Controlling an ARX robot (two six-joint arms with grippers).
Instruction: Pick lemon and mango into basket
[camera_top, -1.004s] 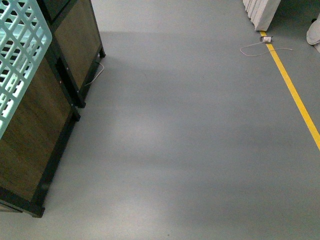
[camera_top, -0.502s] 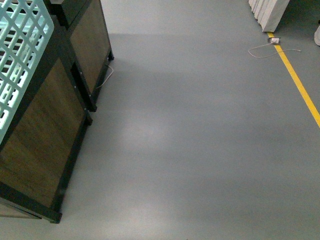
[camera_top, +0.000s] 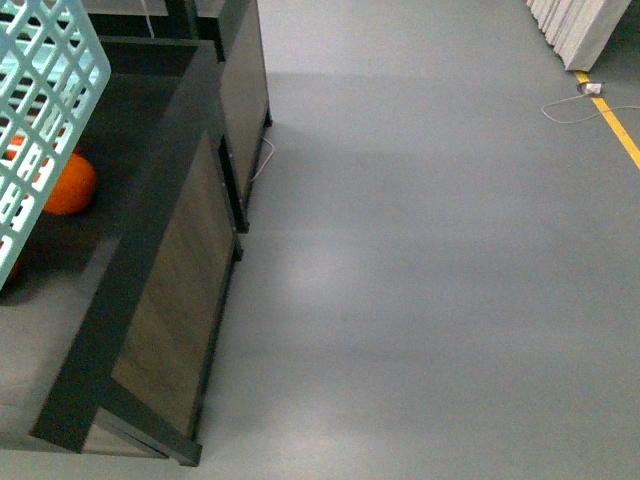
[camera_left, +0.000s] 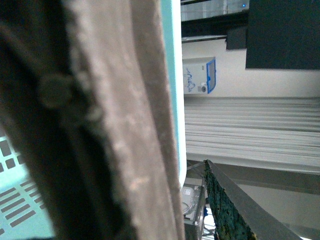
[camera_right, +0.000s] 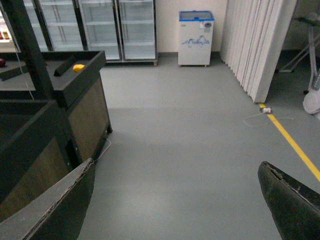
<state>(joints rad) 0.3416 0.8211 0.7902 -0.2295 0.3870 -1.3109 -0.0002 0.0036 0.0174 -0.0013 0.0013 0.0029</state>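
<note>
Basket, light teal slotted plastic (camera_top: 45, 110), is hanging near-left; picking is not yet begun.
Left gripper (camera_left: 145, 170) is crowding its brown handle (camera_left: 125, 125), grip impossible to tell; right gripper (camera_right: 176, 165) is gaping empty. Beyond, a round orange fruit (camera_top: 68, 185) is lying in a dark wood-sided bin (camera_top: 150, 240). Farthest, a small yellow fruit (camera_right: 78, 67), likely the lemon, is lying in another bin. No mango is showing.

Front: from the robot's body, steeply down onto grey floor (camera_top: 420, 300), dark stand (camera_top: 170, 310) at left
Right wrist: lower, level toward the far wall, sharing stand, floor, yellow line (camera_top: 622, 135)
Left wrist: pressed against the basket (camera_left: 22, 212), room sideways
</note>
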